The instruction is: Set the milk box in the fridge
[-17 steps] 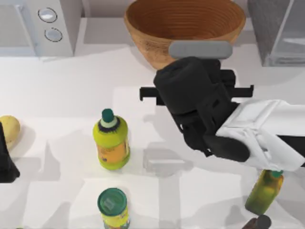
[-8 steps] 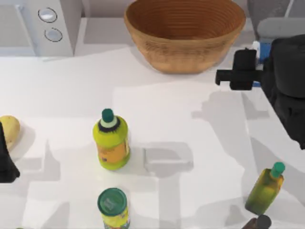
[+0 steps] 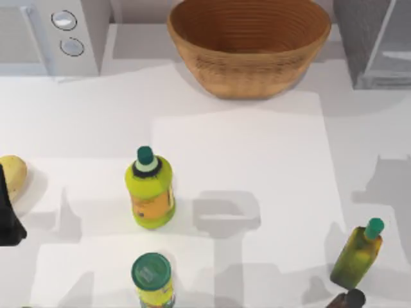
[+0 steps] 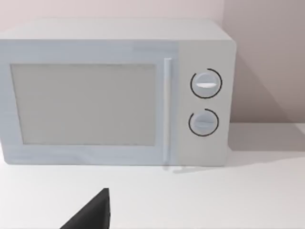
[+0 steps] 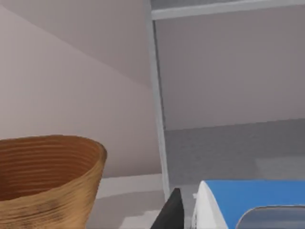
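The milk box (image 5: 248,202) shows its blue top close to the right wrist camera. A dark finger (image 5: 174,213) of my right gripper lies against its side, so the gripper is shut on it. Just beyond the box is the fridge (image 5: 228,86): its light frame, grey inner wall and speckled grey floor face the carton. From above, the fridge (image 3: 372,45) stands at the table's back right corner. My left gripper (image 4: 90,214) is parked at the table's left edge (image 3: 6,221), facing the white appliance.
A woven basket (image 3: 249,45) sits at the back middle, beside the fridge. The white appliance with two dials (image 3: 48,32) is at the back left. A yellow-green bottle (image 3: 151,189), a green-lidded jar (image 3: 153,279), an olive bottle (image 3: 358,253) and a potato (image 3: 13,174) stand on the table.
My right arm swung from the table's middle to the right and back toward the fridge, carrying the milk box, and has left the top view. The left arm has not moved.
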